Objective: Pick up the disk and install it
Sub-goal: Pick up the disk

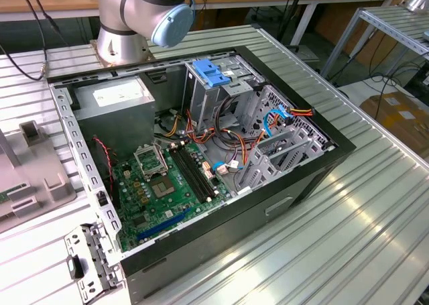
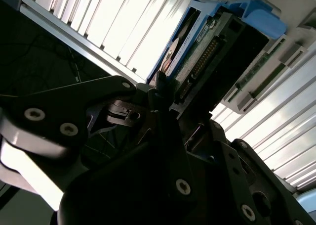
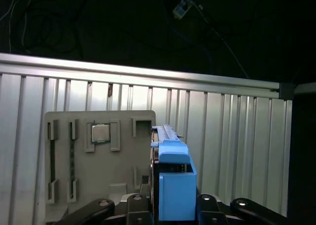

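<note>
The disk (image 3: 175, 180) sits in a blue plastic carrier and stands edge-up between my gripper's (image 3: 170, 204) dark fingers, which are shut on it. In the second wrist view the disk (image 2: 210, 52) shows its green circuit board, its connector pins and the blue rail, with the gripper (image 2: 165, 104) clamped on its near end. It hangs over a ribbed metal table (image 3: 232, 136), beside a grey parts holder (image 3: 98, 156). In the exterior view the open computer case (image 1: 201, 151) lies on its side, with a drive cage (image 1: 221, 97) under a light-blue latch.
The grey holder carries a square processor chip (image 3: 100, 132) and stands at the exterior view's left (image 1: 33, 177). In the case are a grey power-supply box (image 1: 114, 107), a green motherboard (image 1: 161, 191) and loose cables (image 1: 268, 124). The arm's base (image 1: 124, 43) stands behind the case.
</note>
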Tool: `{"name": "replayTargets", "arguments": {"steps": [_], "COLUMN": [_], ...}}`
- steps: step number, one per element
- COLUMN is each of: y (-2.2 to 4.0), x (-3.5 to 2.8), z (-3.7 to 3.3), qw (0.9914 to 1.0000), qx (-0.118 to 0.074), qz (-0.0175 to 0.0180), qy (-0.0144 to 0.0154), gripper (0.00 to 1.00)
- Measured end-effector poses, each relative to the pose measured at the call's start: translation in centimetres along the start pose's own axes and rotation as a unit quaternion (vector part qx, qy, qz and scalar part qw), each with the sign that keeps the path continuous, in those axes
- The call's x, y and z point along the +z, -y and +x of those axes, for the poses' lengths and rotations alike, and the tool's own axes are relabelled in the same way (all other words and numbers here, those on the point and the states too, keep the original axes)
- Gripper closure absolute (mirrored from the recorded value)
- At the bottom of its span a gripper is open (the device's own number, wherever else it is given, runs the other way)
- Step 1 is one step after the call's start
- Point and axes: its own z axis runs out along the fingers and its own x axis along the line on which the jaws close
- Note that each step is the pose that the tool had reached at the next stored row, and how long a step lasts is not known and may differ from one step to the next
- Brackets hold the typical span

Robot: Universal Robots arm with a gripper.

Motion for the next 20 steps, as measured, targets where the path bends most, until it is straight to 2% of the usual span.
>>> {"name": "replayTargets", "arguments": {"steps": [12,20], "y": [-0.02,-0.06], "x": [-0.50,-1.19], "z": [-0.09,-0.21], "qw": [1.00000,1.00000], "qx": [0.000,0.000], "qz": [0.0000,0.0000], "qy": [0.0000,0.0000], "gripper": [0.64,0.64]}}
